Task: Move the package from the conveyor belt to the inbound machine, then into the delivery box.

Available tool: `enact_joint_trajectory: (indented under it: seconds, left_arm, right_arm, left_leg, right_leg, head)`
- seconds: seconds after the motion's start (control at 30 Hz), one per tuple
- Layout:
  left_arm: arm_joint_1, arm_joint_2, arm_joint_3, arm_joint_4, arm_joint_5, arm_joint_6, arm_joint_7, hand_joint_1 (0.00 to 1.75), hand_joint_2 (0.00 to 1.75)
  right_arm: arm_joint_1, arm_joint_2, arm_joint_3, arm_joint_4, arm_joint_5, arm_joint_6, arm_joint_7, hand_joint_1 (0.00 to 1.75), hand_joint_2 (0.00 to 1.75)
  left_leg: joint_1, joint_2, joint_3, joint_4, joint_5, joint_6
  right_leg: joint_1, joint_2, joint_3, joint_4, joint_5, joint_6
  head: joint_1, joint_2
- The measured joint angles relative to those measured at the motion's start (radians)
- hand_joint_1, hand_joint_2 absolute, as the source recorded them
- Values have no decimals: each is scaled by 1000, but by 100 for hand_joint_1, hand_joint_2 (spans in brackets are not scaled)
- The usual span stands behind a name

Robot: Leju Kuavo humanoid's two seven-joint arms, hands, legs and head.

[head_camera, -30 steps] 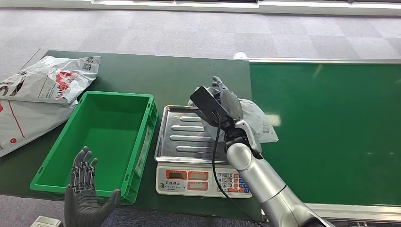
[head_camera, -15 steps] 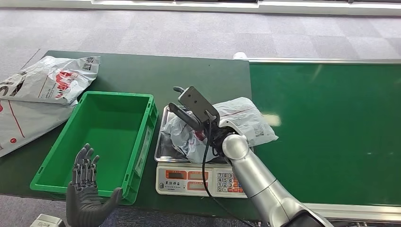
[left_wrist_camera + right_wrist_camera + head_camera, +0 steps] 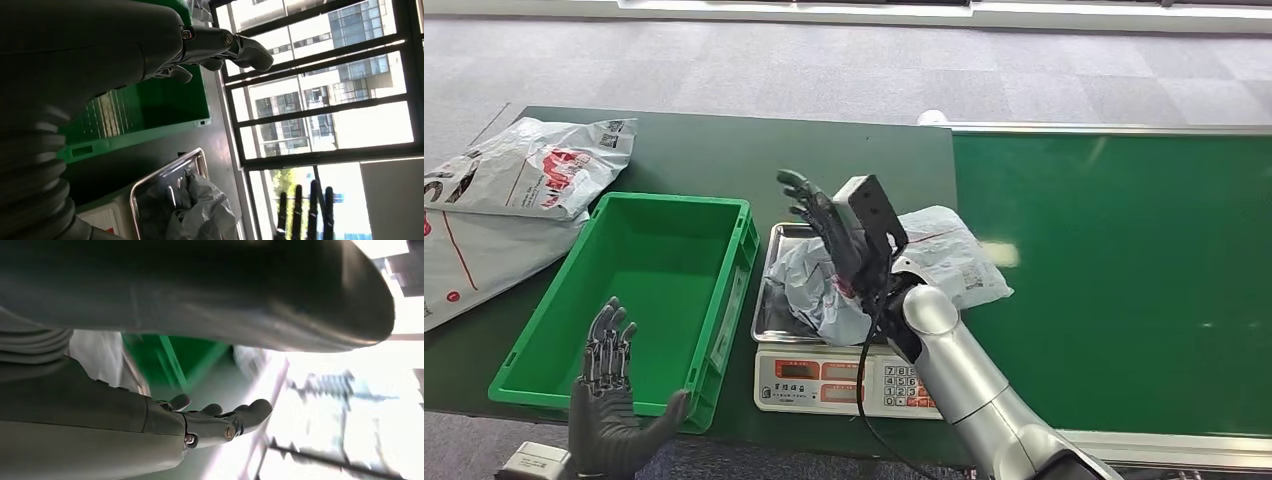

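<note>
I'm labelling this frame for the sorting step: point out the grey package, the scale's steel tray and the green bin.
grey package (image 3: 944, 255): head view, on its crinkled upper side.
scale's steel tray (image 3: 772, 310): head view, on its bare left rim.
green bin (image 3: 742, 262): head view, on its right wall.

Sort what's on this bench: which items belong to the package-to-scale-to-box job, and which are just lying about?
Part of the job:
- grey package, lying on the scale tray
- weighing scale (the inbound machine)
- green crate, nothing in it
- conveyor belt
- right hand, open above the package
- left hand, open near the crate

Just lying about:
- white mailer bags beyond the crate
</note>
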Motion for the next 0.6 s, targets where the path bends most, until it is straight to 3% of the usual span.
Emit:
enact_joint_trajectory:
  seconds: [0.1,0.2,0.27,0.37,0.5,0.6]
  left_arm:
    - [-11,-13,-5,-30,-169,26,77,0,175]
    - [-68,-32,-28,-42,-365,-6,192,0,175]
    - [-135,-51,-50,-31,-479,-33,271,0,175]
    - [-264,-72,-85,23,-594,-49,363,0,175]
    - [-413,-93,-120,117,-658,-66,430,0,175]
    - [-481,-106,-136,170,-674,-74,450,0,175]
  right_arm:
    - [101,-24,-51,-211,218,-386,-81,0,175]
    - [260,-46,-130,-458,415,-652,-167,0,175]
    - [386,-45,-208,-599,448,-742,-291,0,175]
    - [554,-31,-354,-760,418,-771,-429,0,175]
    - [693,-23,-481,-886,384,-773,-451,0,175]
    - [746,-19,-529,-933,386,-772,-451,0,175]
  left_leg:
    - [0,-1,-1,0,0,0]
    - [0,-2,-2,1,-1,2]
    - [-1,-5,-3,1,-2,3]
    - [-2,-6,-4,1,-2,3]
    - [-2,-1,-2,1,-1,2]
    - [-2,1,-2,1,-1,2]
  right_leg:
    - [-1,-2,-1,0,0,0]
    - [-2,-3,-2,-1,-1,1]
    - [-2,-6,-1,-2,-1,2]
    - [-2,-7,-1,-2,-1,2]
    - [-2,-4,-1,-1,0,1]
    - [-2,-1,-1,-1,1,1]
  head:
    - [0,0]
    - [0,0]
    - [0,0]
    - [1,0]
    - [0,0]
    - [0,0]
